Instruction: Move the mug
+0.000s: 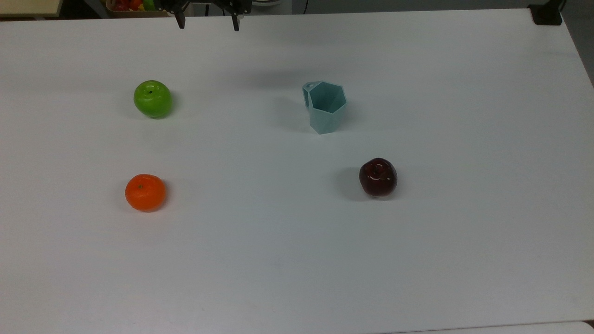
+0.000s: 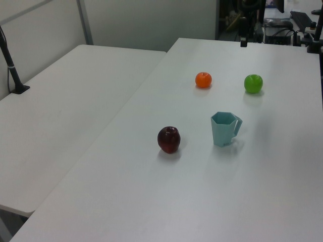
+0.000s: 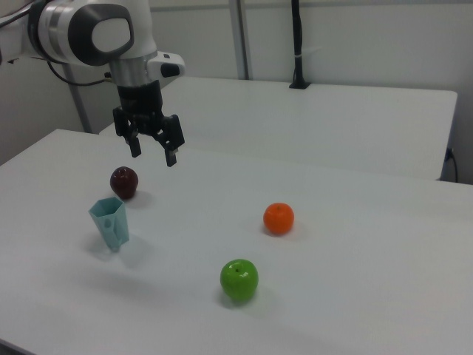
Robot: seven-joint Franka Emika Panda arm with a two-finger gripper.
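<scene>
The mug [image 1: 326, 106] is sitting upright on the white table [image 1: 297, 260], pale teal with a hexagonal rim, its little handle pointing toward the top view's upper left. Nothing is touching it. The gripper [image 3: 154, 151] hangs in the air well above the table with its two fingers spread wide and nothing between them; in the top view the fingertips [image 1: 236, 25] just poke in at the upper edge, well apart from the mug. The Panda arm [image 3: 96, 33] comes in from the right view's upper left, wrist pointing straight down. Closest neighbour is a dark red apple [image 1: 377, 176], near the mug toward the top view's lower right. A green apple [image 1: 152, 98] and an orange [image 1: 145, 192] sit well off to the top view's left, so the space right around the mug is open.
</scene>
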